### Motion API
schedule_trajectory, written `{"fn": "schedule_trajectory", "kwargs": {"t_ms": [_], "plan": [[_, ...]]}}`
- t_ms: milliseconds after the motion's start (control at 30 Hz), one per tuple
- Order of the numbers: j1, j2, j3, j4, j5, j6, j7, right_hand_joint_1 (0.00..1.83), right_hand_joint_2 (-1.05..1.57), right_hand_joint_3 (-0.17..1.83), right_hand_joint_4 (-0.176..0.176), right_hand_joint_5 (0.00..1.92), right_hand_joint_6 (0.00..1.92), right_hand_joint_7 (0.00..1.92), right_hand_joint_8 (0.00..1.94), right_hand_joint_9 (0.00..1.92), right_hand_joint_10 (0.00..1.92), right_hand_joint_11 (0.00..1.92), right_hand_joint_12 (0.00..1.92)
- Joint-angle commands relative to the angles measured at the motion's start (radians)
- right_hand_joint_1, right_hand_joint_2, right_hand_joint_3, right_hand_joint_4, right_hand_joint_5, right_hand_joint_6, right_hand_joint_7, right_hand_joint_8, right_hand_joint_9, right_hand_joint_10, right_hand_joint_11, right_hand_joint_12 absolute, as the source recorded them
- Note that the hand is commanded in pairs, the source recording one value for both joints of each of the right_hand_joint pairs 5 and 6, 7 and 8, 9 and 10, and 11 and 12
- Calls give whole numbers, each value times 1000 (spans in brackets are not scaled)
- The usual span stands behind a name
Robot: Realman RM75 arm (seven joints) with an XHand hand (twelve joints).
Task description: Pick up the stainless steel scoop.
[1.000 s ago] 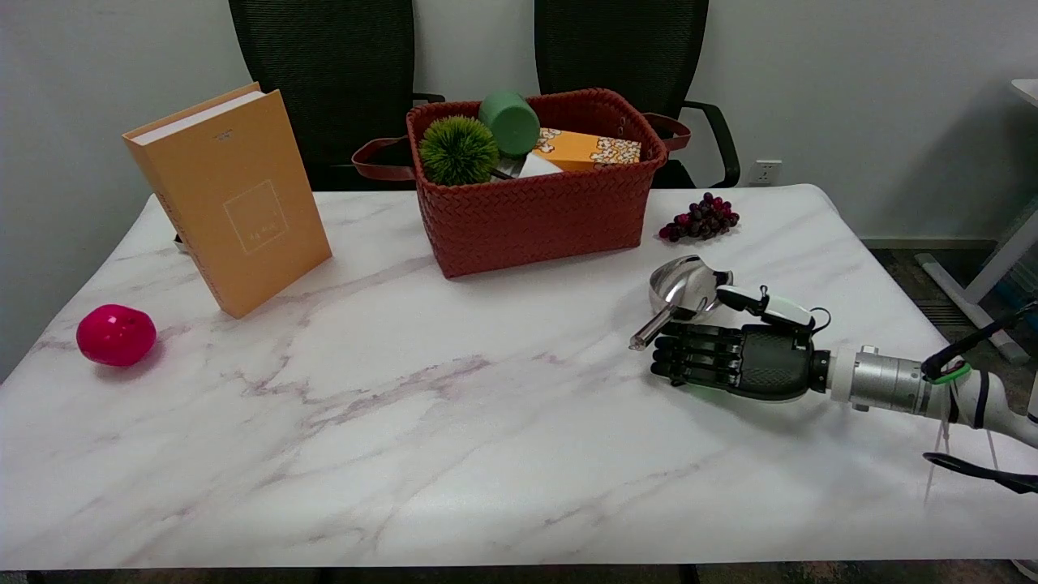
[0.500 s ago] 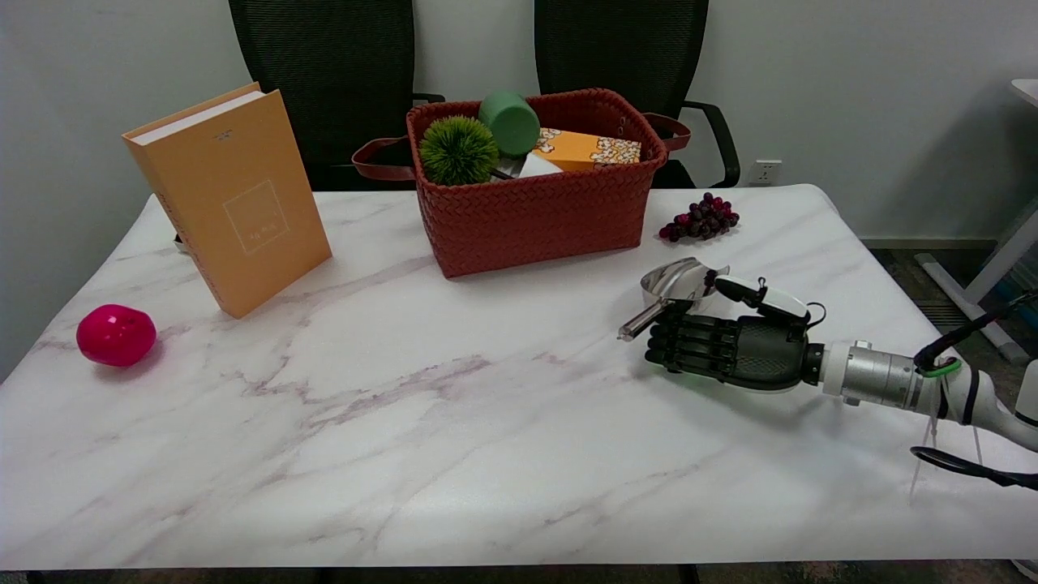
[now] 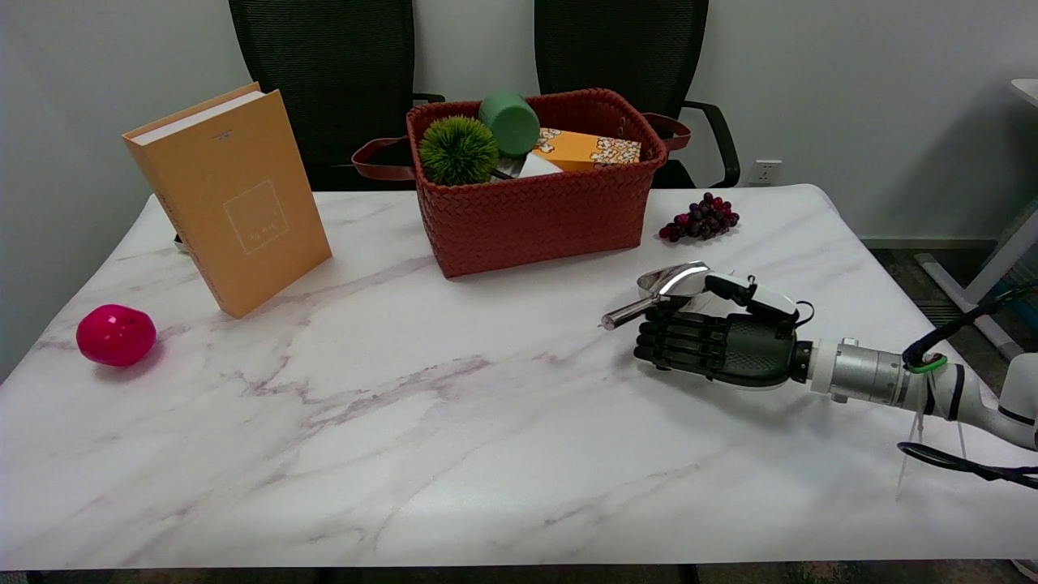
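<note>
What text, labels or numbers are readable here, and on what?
None can be read.
Book cover: small print inside a pale square, too small to read.
Book, near the top edge: a short line of print, too small to read.
Orange box in the basket: a popcorn pattern, no legible words.
Robot hand, scoop, red ball, grapes: no marking visible.

A robotic right hand [image 3: 730,347] with a matte black, ribbed palm shell and segmented black fingers [image 3: 669,345]. Its thumb is black with a glossy white cover plate, and a thin black wire loops beside it. A faint green glow shows under the palm. A silver metal wrist cylinder [image 3: 859,373] joins a white forearm wrapped by black cables and a green band.
</note>
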Motion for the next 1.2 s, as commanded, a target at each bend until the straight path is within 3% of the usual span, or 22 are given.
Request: {"fn": "schedule_trajectory", "kwargs": {"t_ms": [33, 1200], "plan": [[16, -12, -50, 30, -4, -5, 28, 149, 1571, -175, 0, 0, 0, 0, 0, 0, 0, 0, 0], [22, 92, 9, -136, -40, 12, -171, 195, 1571, -175, 0, 0, 0, 0, 0, 0, 0, 0, 0]]}}
